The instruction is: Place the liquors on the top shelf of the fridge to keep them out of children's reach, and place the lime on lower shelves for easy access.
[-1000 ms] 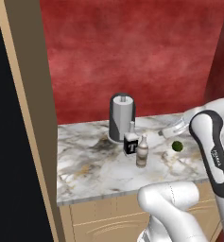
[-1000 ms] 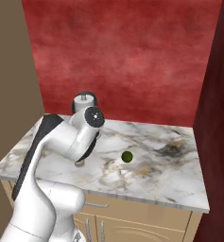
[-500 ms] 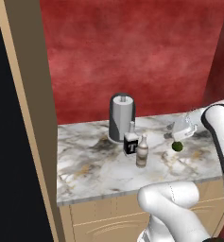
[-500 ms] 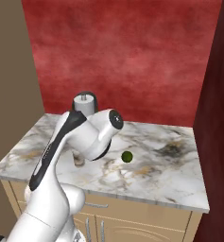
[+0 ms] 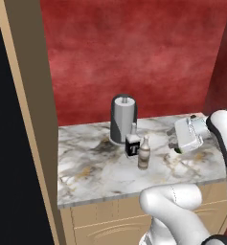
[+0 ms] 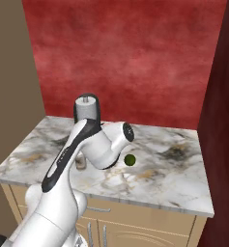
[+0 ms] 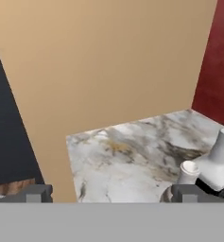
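Two liquors stand mid-counter: a clear square bottle with a black "T" label (image 5: 132,146) and a slim beige one with a white neck (image 5: 143,154). In the hand view the beige neck (image 7: 187,172) and the clear bottle (image 7: 218,166) sit at the lower right. My gripper (image 5: 173,139) hovers open to their right, pointing toward them; its fingertips (image 7: 36,194) stand wide apart with nothing between them. The lime (image 6: 130,159) lies on the counter just past my forearm. The dark fridge (image 5: 9,143) is at the far left; its top shelf and lower shelves are out of view.
A grey paper-towel roll (image 5: 123,117) stands right behind the bottles. A tan wooden cabinet panel (image 5: 34,119) rises between the marble counter (image 5: 91,172) and the fridge. A red wall backs the counter, and a dark red wall (image 6: 222,120) bounds its right end.
My arm has swung over the counter, its forearm now beside the lime in the right base view. The hand stays over the right part of the counter, jaws open. Bottles and lime are unmoved.
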Tool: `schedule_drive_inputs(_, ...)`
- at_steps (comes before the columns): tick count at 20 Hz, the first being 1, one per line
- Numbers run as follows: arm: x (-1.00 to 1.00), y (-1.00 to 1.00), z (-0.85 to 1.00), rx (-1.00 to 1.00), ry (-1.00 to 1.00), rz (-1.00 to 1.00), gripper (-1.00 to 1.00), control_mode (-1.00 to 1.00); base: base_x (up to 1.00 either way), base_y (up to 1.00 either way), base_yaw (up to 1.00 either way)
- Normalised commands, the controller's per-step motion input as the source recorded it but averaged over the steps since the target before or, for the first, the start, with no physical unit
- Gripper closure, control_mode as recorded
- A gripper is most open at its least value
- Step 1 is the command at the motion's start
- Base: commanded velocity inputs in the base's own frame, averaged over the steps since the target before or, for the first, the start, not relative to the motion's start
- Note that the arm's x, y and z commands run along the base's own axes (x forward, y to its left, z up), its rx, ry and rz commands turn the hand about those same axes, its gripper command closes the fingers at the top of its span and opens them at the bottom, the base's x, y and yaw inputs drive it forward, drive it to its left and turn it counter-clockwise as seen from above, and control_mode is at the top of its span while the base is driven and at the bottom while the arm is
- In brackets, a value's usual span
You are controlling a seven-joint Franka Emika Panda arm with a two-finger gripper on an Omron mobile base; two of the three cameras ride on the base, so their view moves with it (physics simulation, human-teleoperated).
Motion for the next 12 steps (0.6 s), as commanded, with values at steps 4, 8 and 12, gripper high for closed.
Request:
schedule_drive_inputs(4,0.00,0.00,-0.35,0.05,-0.20,0.10,-1.00,-1.00,0.00,0.00,0.00)
schedule_drive_inputs(8,0.00,0.00,-0.17,0.08,-0.08,0.07,-1.00,-1.00,0.00,0.00,0.00)
schedule_drive_inputs(12,0.02,0.00,-0.04,0.11,0.00,0.05,-1.00,-1.00,0.00,0.00,0.00)
